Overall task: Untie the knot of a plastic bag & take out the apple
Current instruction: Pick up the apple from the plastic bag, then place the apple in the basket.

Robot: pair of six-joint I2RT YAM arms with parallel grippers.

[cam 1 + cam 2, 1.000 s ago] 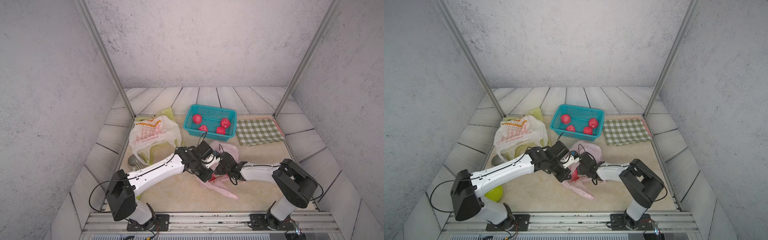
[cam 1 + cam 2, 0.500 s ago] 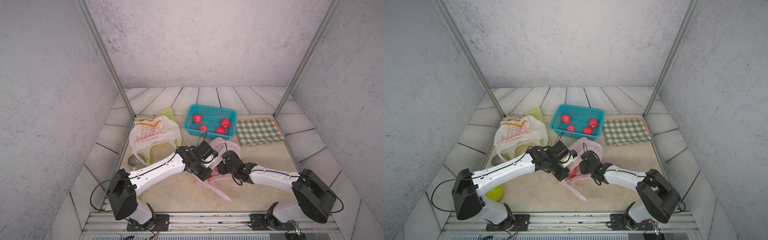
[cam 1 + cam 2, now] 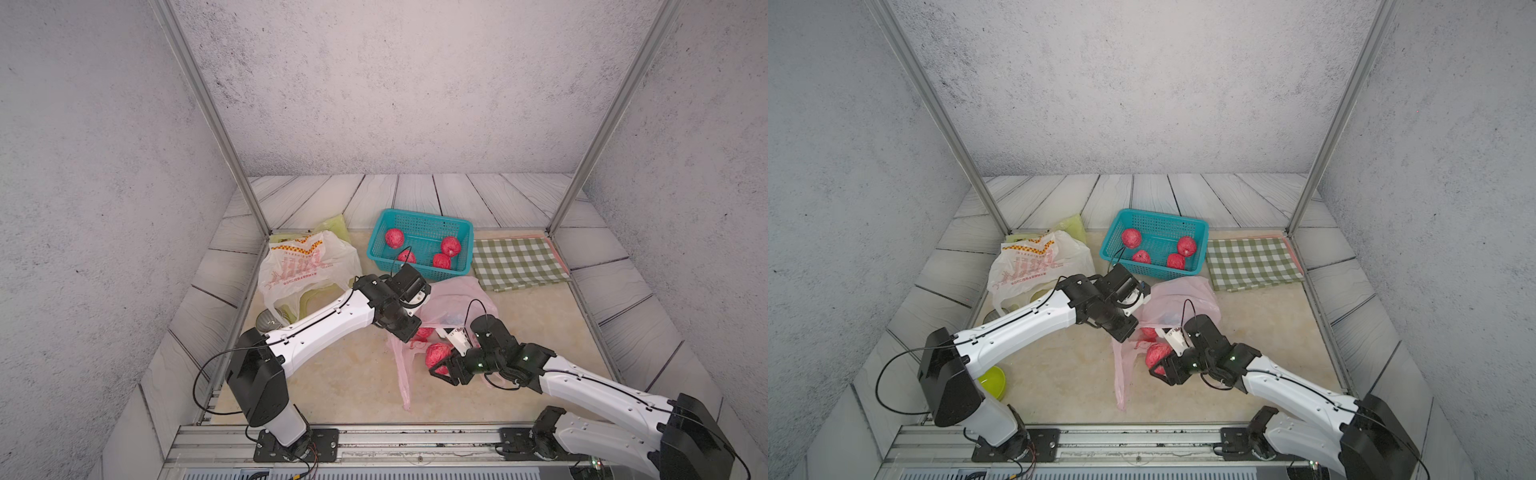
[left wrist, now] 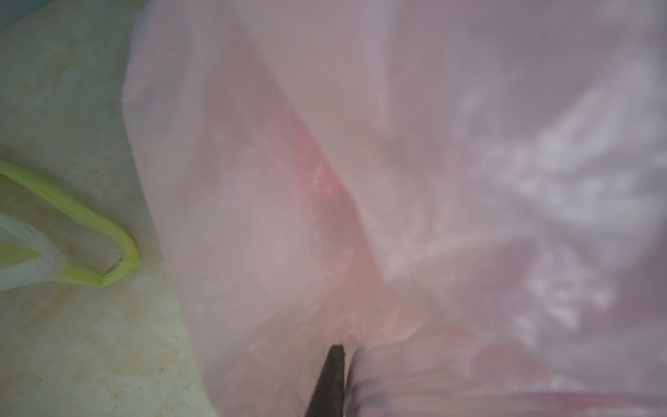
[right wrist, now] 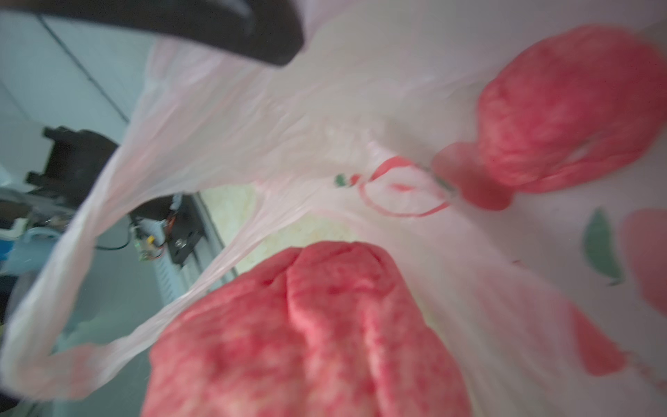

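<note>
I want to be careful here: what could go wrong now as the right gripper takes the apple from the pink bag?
The handle loop of the pink bag runs beside the apple in the right gripper, so it may snag. The second apple sits near the mouth and could roll out.

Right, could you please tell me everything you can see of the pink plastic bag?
The pink plastic bag is thin, translucent, crumpled film with red and green print, lying on the beige table near the teal basket. Its mouth looks open; one handle strip trails toward the robot. The left gripper pinches its film, and a red apple sits at the mouth.
</note>
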